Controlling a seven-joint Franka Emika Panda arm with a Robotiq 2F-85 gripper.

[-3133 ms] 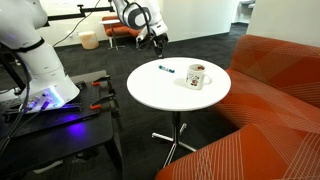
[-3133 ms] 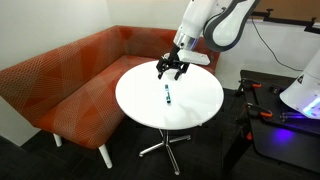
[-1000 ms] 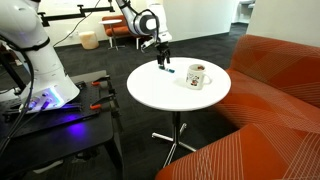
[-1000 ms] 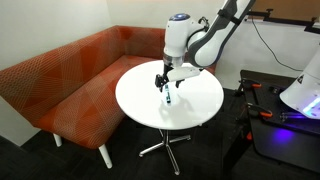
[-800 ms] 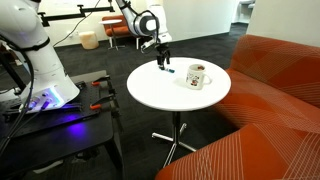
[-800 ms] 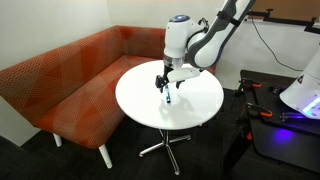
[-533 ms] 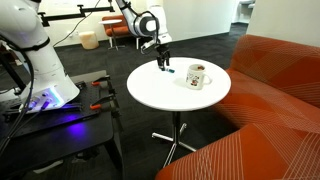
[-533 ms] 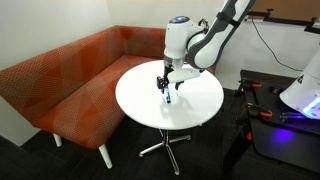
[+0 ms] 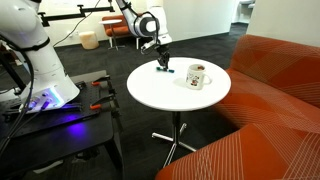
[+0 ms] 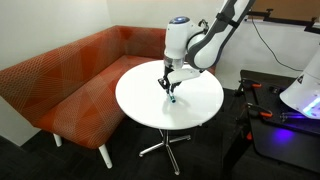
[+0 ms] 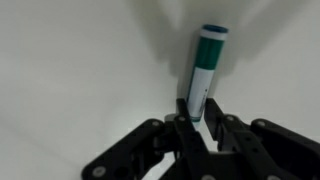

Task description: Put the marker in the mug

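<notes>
The marker point(image 11: 205, 65), white with a teal-green part, stands out from between my gripper's point(image 11: 200, 112) fingers in the wrist view, and the fingers point(image 11: 185, 116) press on its lower end from both sides. In both exterior views the gripper point(image 9: 163, 63) point(image 10: 169, 85) points down at the round white table point(image 9: 165, 98), shut on the marker point(image 10: 172, 96) just at the tabletop. The white mug point(image 9: 196, 77) with its small dark print stands upright on the table beside the gripper, about a hand's width away.
An orange sofa point(image 10: 70, 80) wraps round the far side of the table point(image 10: 140, 100). The robot's dark base stand with red clamps point(image 9: 70, 105) sits next to the table. Chairs stand further back in the room point(image 9: 105, 35).
The jaws have closed from wide open onto the marker. The arm has moved down toward the table.
</notes>
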